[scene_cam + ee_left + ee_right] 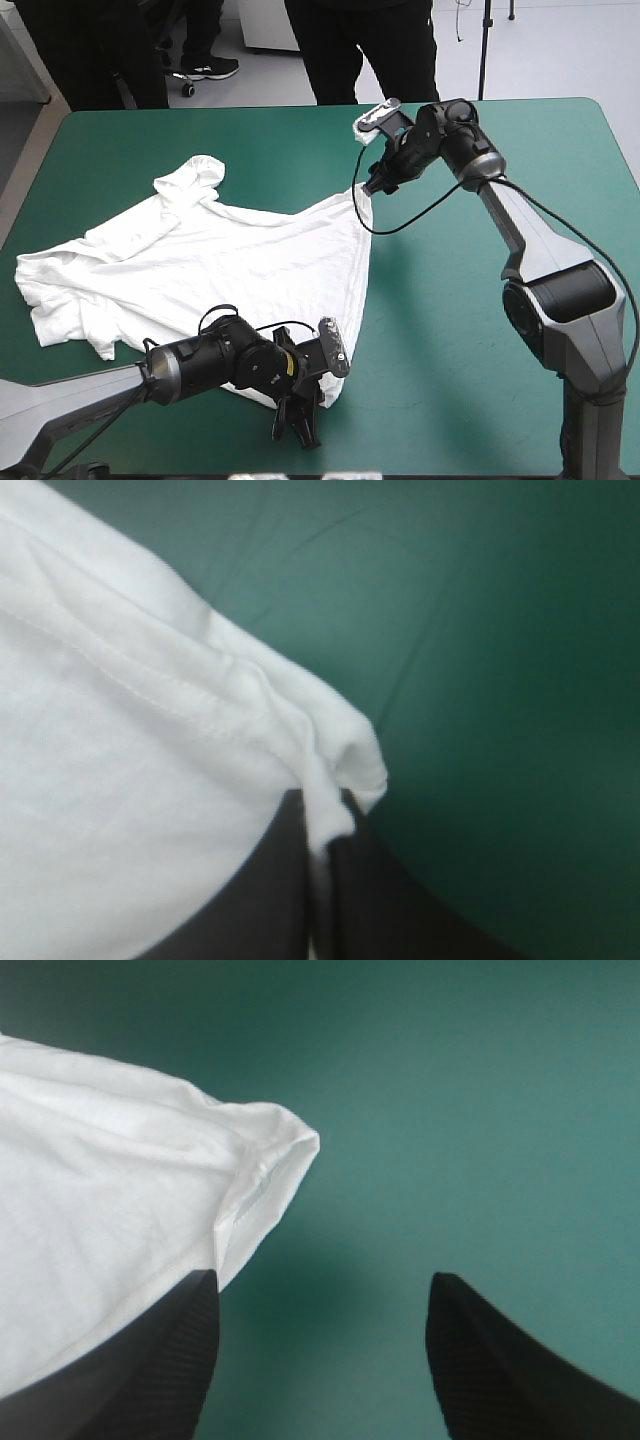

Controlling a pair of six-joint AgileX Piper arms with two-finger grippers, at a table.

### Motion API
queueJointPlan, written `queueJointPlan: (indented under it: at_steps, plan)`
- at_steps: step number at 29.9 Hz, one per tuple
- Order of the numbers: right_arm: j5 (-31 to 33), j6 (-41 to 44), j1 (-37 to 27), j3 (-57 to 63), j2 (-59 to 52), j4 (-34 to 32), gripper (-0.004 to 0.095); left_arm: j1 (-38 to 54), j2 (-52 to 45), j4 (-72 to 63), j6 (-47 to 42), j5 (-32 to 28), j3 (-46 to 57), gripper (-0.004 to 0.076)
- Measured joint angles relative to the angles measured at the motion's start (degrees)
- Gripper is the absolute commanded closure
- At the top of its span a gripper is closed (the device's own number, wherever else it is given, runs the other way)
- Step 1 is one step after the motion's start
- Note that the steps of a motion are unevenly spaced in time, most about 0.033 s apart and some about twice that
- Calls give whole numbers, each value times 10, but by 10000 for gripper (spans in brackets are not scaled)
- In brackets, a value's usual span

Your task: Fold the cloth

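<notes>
The white T-shirt (200, 270) lies loosely spread over the left and middle of the table, sleeves and collar toward the left, hem toward the right. My left gripper (298, 420) is at the near hem corner. In the left wrist view it (322, 802) is shut on a pinched fold of the T-shirt (120, 780). My right gripper (368, 186) hovers at the far hem corner. Its fingers stand open in the right wrist view (325, 1280). There the T-shirt's corner (120, 1190) lies below and beyond the fingers, and bare cover shows between the two.
The teal-green cover (480, 380) runs on from the hem to the table's right edge. The right arm reaches in over the table's right half. The left arm lies low along the near edge.
</notes>
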Motion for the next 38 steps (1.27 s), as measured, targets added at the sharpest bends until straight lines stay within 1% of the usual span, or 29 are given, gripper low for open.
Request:
queueJointPlan:
  at_steps: [3,11,23,26,28,30,32,36,38]
  plan:
    - [-8,-8,1,-15,26,10,331,0,0,-2,0,0,0,741]
    - [-30,-31,5,-27,72,64,329,0,0,-4,-1,-2,0,741]
    - [-52,-34,5,-54,141,73,327,0,0,-7,-1,-2,0,741]
    - [-57,-37,5,-58,147,81,354,0,1,-9,-1,-2,0,741]
    - [-57,-37,5,-61,150,84,408,0,1,-17,-1,-4,0,741]
    - [-57,-42,4,-62,152,89,510,0,1,-19,-1,-4,0,741]
    - [-58,-44,3,-63,154,94,631,0,1,-20,-1,-5,0,741]
    - [-60,-46,3,-65,157,109,930,0,1,-21,-1,-7,1,741]
    - [-60,-46,3,-65,158,115,923,0,1,-21,-2,-7,1,741]
